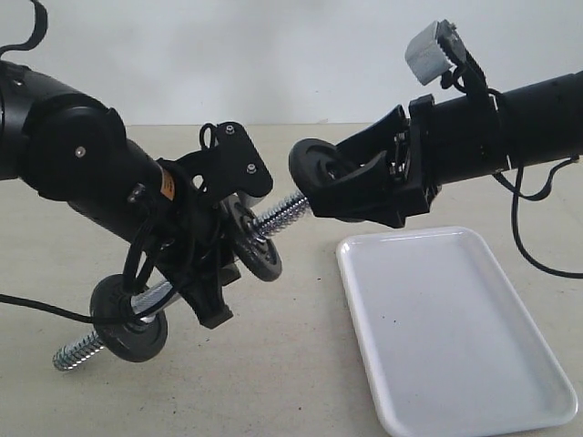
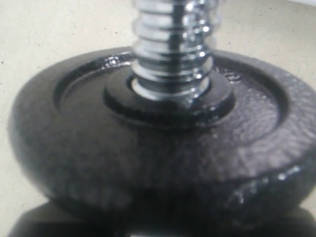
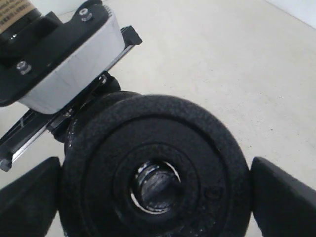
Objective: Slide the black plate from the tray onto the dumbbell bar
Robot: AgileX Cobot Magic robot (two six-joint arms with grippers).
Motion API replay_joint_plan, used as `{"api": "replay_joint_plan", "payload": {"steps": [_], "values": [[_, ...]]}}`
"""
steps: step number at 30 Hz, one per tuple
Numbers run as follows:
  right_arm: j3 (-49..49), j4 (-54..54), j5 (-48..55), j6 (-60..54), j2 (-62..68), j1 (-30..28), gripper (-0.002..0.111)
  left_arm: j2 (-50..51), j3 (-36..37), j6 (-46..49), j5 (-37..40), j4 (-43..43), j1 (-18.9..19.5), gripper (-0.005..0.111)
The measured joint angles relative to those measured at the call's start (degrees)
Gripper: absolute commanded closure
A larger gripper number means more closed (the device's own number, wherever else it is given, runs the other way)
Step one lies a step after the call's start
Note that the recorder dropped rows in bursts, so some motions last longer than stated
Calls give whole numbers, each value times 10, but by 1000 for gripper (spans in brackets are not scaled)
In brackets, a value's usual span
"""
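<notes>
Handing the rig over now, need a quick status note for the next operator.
Left gripper: shut on the dumbbell bar, held tilted above the table.
Right gripper: shut on the black plate, off the tray, at the bar's upper threaded end.
Done: plate lifted, bar tip in its hole.
Left: slide it down the threads toward the mounted disc, then release.
</notes>
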Motion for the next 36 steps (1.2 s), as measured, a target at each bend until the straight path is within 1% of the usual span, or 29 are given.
{"api": "replay_joint_plan", "payload": {"steps": [5,12,36], "values": [[0,9,11,-3,0,0,108,-11,1,0,5,-3,0,102],[0,18,26,-4,0,1,108,-27,2,-7,41,-26,0,102],[0,23,27,-15,0,2,108,-28,2,-19,41,-26,0,102]]}}
